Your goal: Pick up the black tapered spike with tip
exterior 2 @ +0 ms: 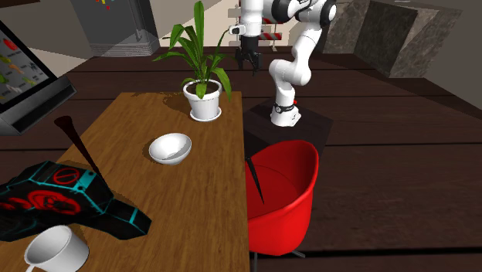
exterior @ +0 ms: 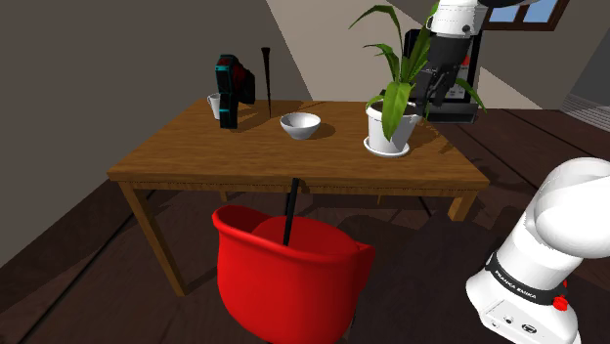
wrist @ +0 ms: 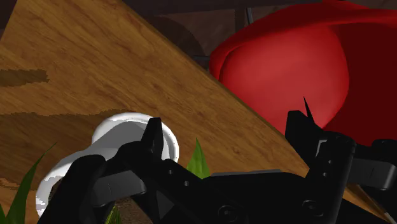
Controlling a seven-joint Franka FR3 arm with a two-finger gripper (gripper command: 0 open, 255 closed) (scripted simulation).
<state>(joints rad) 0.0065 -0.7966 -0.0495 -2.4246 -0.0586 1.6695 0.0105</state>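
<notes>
A black tapered spike (exterior: 265,83) stands nearly upright at the back of the wooden table (exterior: 196,156), beside a black and teal gadget (exterior: 231,91). It also appears as the spike (exterior 2: 79,147) in the second exterior view, its wide end brownish. A second thin black spike (exterior: 290,211) rests in the red chair (exterior: 283,283), and its tip (wrist: 307,109) pokes up by my right finger. My gripper (exterior: 437,98) hangs open and empty above the table's near end, next to the potted plant (exterior: 391,117), far from both spikes. The open gripper (wrist: 229,137) looks down on the white pot (wrist: 118,137).
A white bowl (exterior: 300,124) sits mid-table and a white cup (exterior 2: 54,249) stands by the gadget. The red chair (exterior 2: 282,197) is pushed in against the table's long side. A dark cabinet (exterior: 445,73) stands behind the arm.
</notes>
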